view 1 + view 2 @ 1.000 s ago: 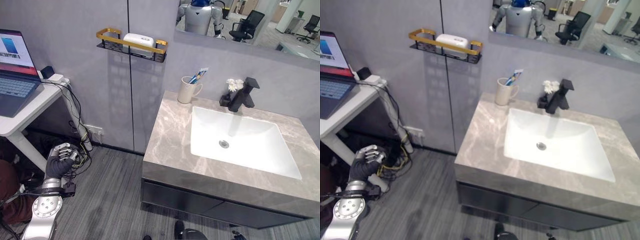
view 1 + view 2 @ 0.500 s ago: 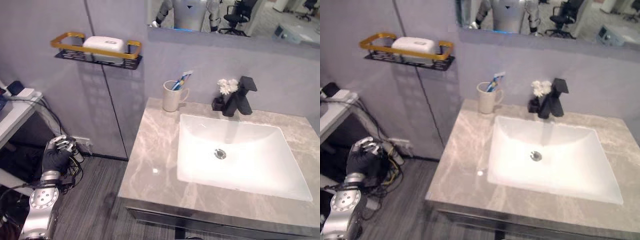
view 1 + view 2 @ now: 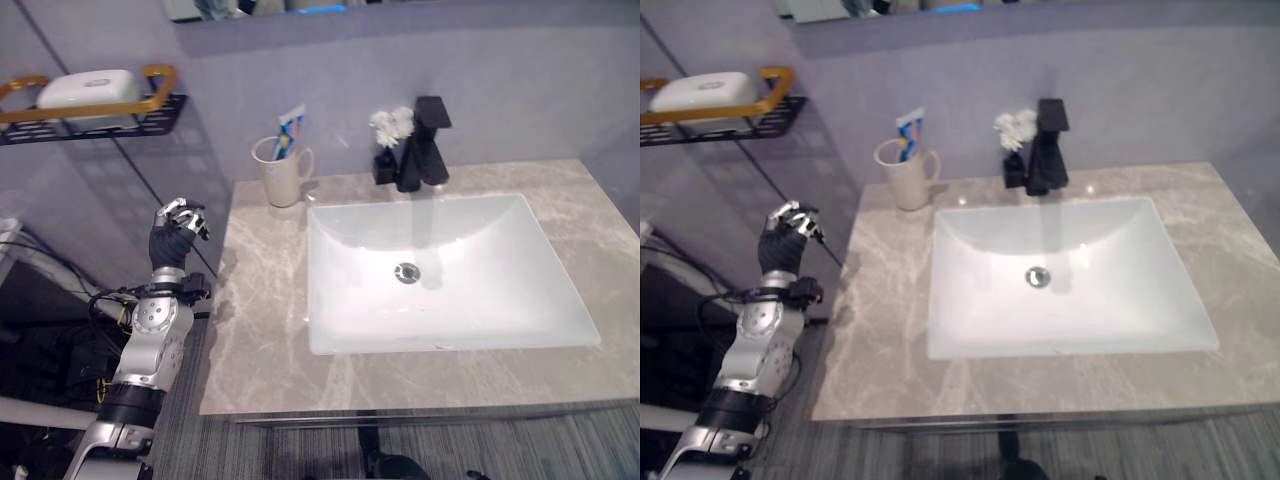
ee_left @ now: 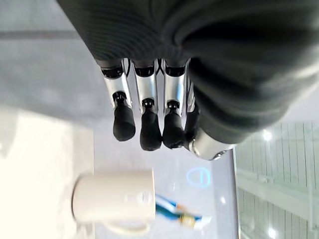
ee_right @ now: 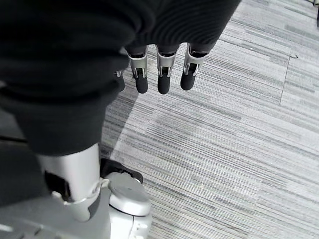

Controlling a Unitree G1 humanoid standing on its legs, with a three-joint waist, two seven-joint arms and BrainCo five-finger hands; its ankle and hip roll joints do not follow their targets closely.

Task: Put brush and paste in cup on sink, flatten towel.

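We find brush [image 3: 287,131] already in the cup [image 3: 276,172], upper left. Left hand [image 3: 172,238] hangs beside the counter [image 3: 262,330], fingers relaxed, empty; reach toward the cup likely next.

It was a bathroom mock-up. A marble vanity [image 3: 260,340] held a white basin [image 3: 440,270] and black faucet [image 3: 425,145]. A soap shelf [image 3: 90,105] hung far left.

The left hand [image 3: 172,240] wears a dark ribbed cover over its back and wrist; its silver fingers [image 4: 143,107] end in dark rounded tips. Below the wrist the arm is silver-grey, with a round joint cap. The right hand [image 5: 158,67] looks alike.
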